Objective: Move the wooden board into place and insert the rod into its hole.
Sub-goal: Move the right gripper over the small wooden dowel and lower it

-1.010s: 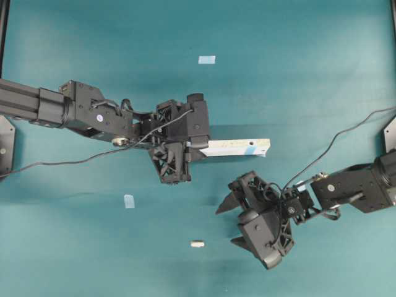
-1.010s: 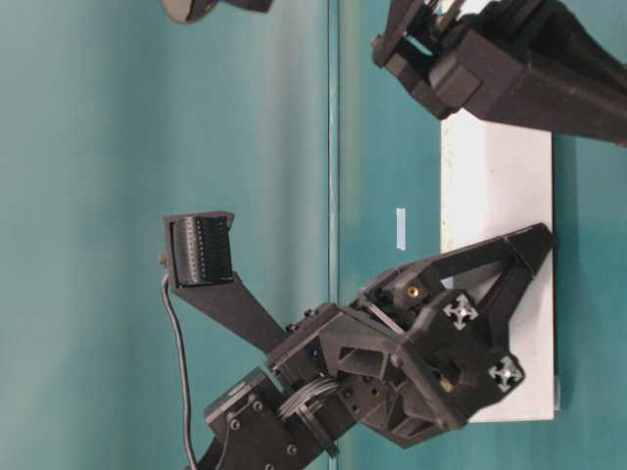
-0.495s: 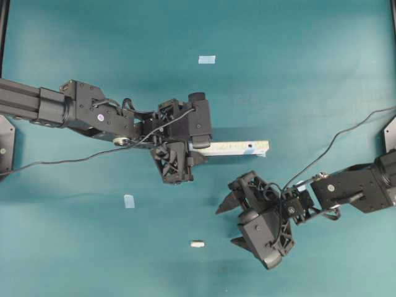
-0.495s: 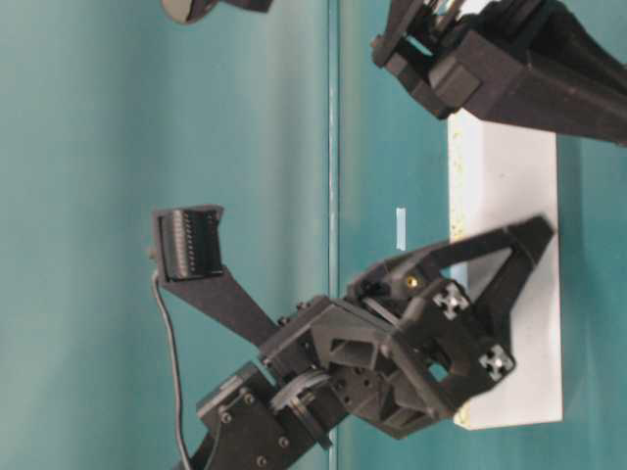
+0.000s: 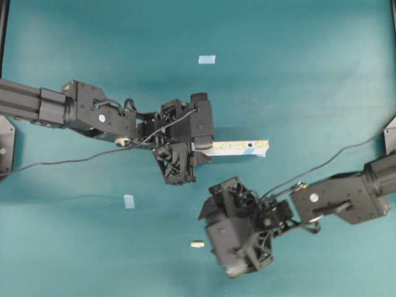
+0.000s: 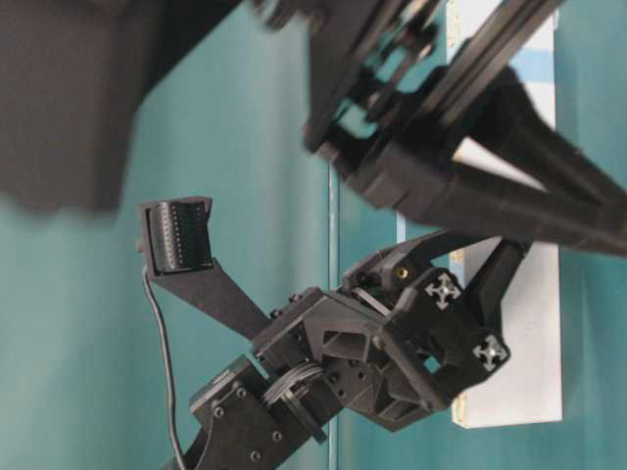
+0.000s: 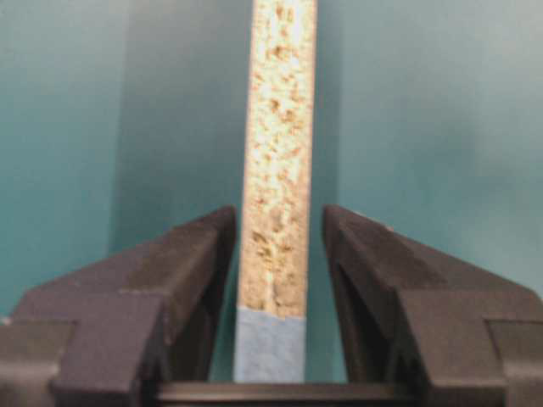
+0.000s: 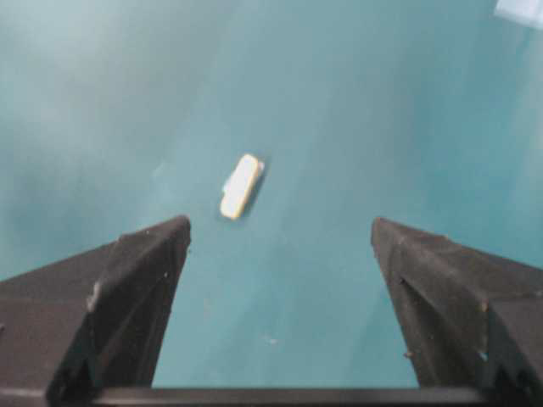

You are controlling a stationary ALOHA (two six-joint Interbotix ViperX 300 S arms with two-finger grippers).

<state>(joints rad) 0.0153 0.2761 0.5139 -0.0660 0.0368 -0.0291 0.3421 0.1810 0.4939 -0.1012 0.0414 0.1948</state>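
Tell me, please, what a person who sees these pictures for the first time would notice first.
Two black arms reach in from the left and right edges of a teal table. Near the middle, the left pincer straddles one end of the wooden board, which stands on its narrow edge; a slim gap shows beside each finger. Lower down, the right pincer hangs wide open by the rod, which lies alone on the table.
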